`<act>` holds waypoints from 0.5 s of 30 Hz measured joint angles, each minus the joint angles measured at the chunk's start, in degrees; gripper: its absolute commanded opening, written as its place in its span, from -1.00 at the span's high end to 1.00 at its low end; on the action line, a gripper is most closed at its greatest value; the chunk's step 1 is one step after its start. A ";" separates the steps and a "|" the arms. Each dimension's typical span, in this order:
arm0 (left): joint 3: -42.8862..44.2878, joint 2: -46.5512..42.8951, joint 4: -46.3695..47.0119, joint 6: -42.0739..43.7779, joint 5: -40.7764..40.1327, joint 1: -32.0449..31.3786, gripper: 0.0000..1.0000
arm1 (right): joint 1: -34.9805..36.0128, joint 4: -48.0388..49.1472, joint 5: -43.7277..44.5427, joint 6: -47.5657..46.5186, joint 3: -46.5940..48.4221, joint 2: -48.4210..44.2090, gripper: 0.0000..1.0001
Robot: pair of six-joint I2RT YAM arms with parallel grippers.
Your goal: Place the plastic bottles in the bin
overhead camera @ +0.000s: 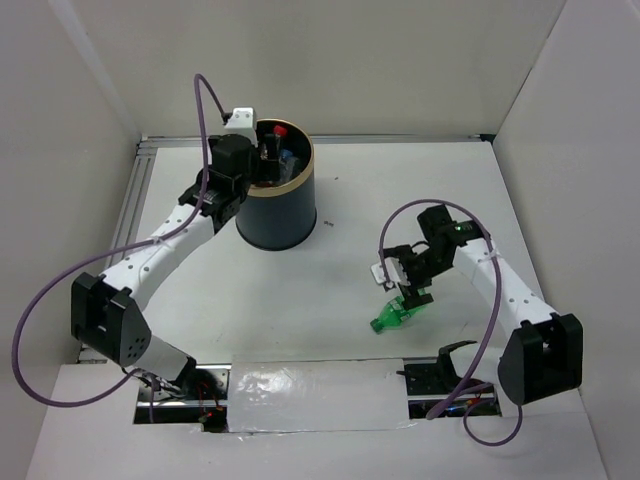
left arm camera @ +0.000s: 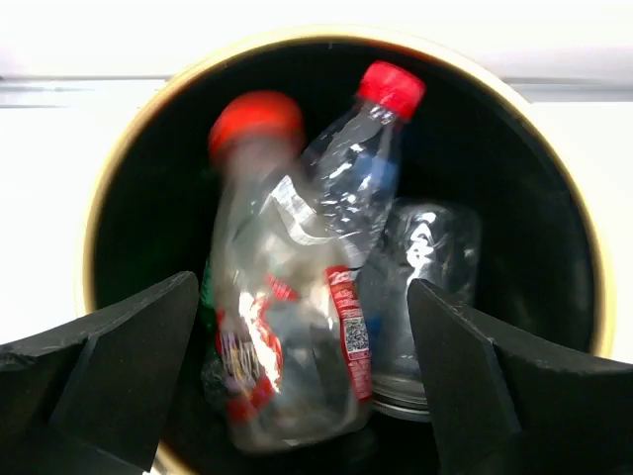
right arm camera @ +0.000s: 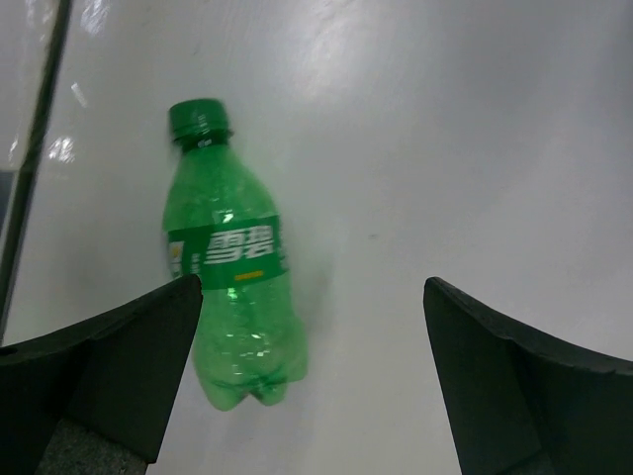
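The bin [overhead camera: 280,215] sat right under the left gripper [left arm camera: 302,287], fingers spread wide, nothing pinched. Between them, down in the bin, was a blurry red-capped clear bottle [left arm camera: 282,336], plus another red-capped bottle [left arm camera: 361,178] and a clear one [left arm camera: 425,247]. The right gripper [right arm camera: 312,287] hung open too, with the green bottle [right arm camera: 232,287] flat on the table [right arm camera: 445,119] close to one finger.

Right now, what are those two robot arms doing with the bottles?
It's clean-up time. The left tool hangs open over the bin. A blurry red-capped bottle between its fingers looks to be dropping in beside other bottles inside. The right tool is open above a green bottle lying on the table. It is not touching the bottle yet and is probably about to pick it up.
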 measured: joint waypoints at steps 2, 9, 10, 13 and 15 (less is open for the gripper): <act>-0.04 -1.25 0.02 -0.09 0.00 -0.50 -0.99 | 0.79 0.07 2.64 -1.57 -2.82 0.00 -1.00; -5.07 -14.14 0.20 -0.04 -0.07 -5.11 -0.99 | 4.24 3.74 11.65 -3.04 -12.63 -0.04 -0.97; -6.88 -17.27 0.33 -0.17 0.00 -6.21 -0.99 | 4.74 5.51 12.85 -2.32 -13.90 -0.04 -0.88; -13.33 -25.88 0.15 -1.31 0.28 -8.35 -0.99 | 5.64 10.45 15.67 -0.11 -16.41 0.61 -0.05; -18.08 -31.56 -0.66 -2.91 0.35 -8.96 -0.99 | 5.92 12.90 16.55 1.92 -16.59 1.38 0.32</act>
